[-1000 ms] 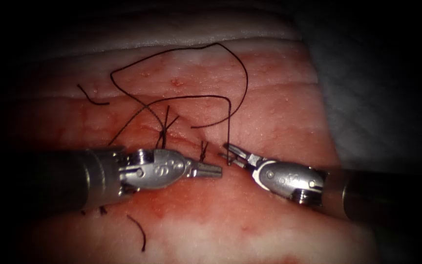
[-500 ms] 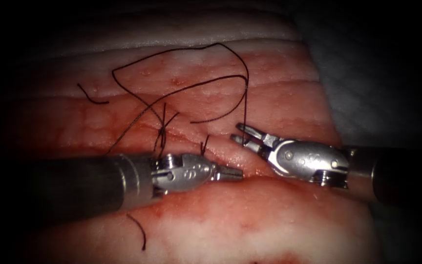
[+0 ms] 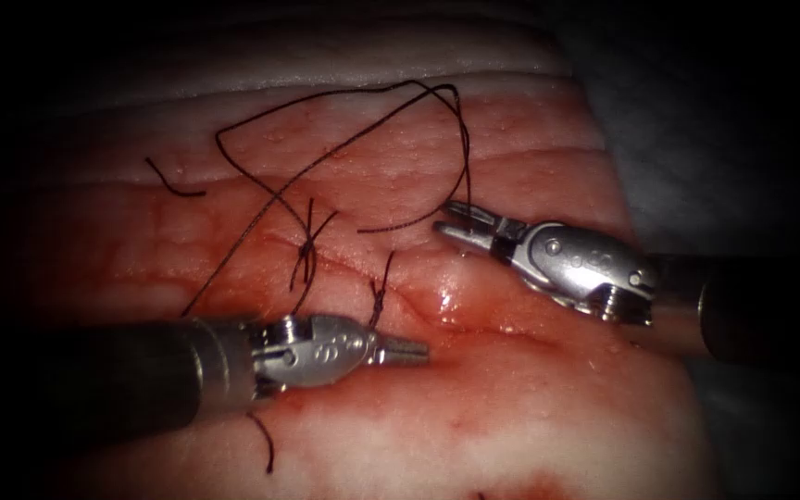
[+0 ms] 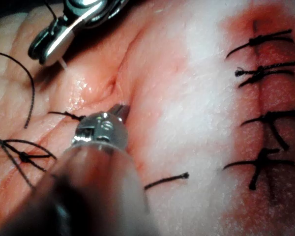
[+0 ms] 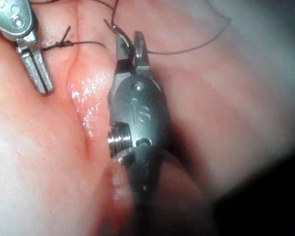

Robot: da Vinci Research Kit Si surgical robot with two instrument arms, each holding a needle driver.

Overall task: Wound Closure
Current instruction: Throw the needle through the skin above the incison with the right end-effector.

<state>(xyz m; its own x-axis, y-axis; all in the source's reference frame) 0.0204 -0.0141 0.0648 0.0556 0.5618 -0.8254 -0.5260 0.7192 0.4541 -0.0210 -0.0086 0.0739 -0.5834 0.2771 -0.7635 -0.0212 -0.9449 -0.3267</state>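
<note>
The tissue (image 3: pixel 530 417) has a cut (image 3: pixel 418 310) running aslant, with two knotted stitches (image 3: pixel 307 248) on it. My right tool (image 3: pixel 446 218) hovers over the cut's right end, its jaws shut on the needle (image 4: pixel 64 64). Only a short pale bit of the needle pokes past the tips, clear of the tissue. Dark thread (image 3: pixel 464 148) rises from these jaws into a loose loop over the far tissue. My left tool (image 3: pixel 416 350) lies on the near edge of the cut, shut and holding nothing. The left wrist view has its tip (image 4: pixel 120 109) at the fold.
Cut ends of thread lie at the far left (image 3: pixel 173 185) and near the front (image 3: pixel 266 444). Red fluid glistens at the cut's right end (image 3: pixel 446 298). A second closed cut with several stitches (image 4: pixel 265 118) is in the left wrist view. Grey cloth (image 3: pixel 696 139) borders the tissue.
My right tool has lifted up and to the right, away from the cut, taking the thread along, and the loop has been drawn up taller. My left tool reached right, then drew back left and nearer.
</note>
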